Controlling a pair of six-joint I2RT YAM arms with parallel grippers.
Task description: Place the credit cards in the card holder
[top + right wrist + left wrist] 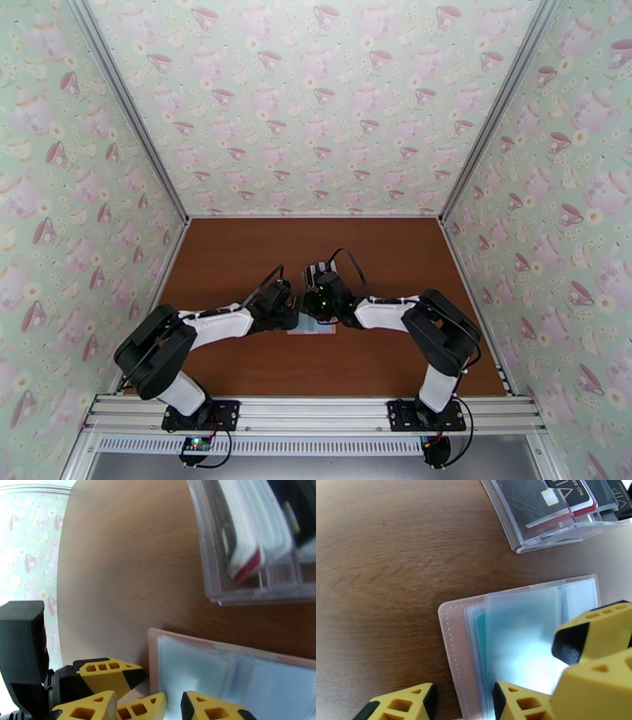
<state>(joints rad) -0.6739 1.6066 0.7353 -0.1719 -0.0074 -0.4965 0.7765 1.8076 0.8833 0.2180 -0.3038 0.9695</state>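
from above, the left claw (289,313) and the right claw (317,305) meet tip to tip at mid desk (237,260). the card holder (312,329) peeks out as a pale strip just under and on the near side of both, so both arms seem to be working it together.

from the left wrist, the card holder lies open and flat right below this claw, pink border to the outside and frosted pocket sleeves (521,634) fanned on top. this claw's fingers (409,703) stand apart, one over bare desk and one over the sleeves, with the pink border in the gap. it is parted and clamps nothing, likely there to steady the holder. a teal shape sits inside one sleeve; i cannot tell if it is a card. the right claw comes in over the sleeves on the far side. beyond the tips stands a clear rack (537,543) with the credit cards (537,499) upright in its slots, well apart from the holder.

from the right wrist, the holder's corner lies under this claw's tips and the rack is ahead of them. whether this claw pinches a sleeve to open a pocket, i cannot tell.
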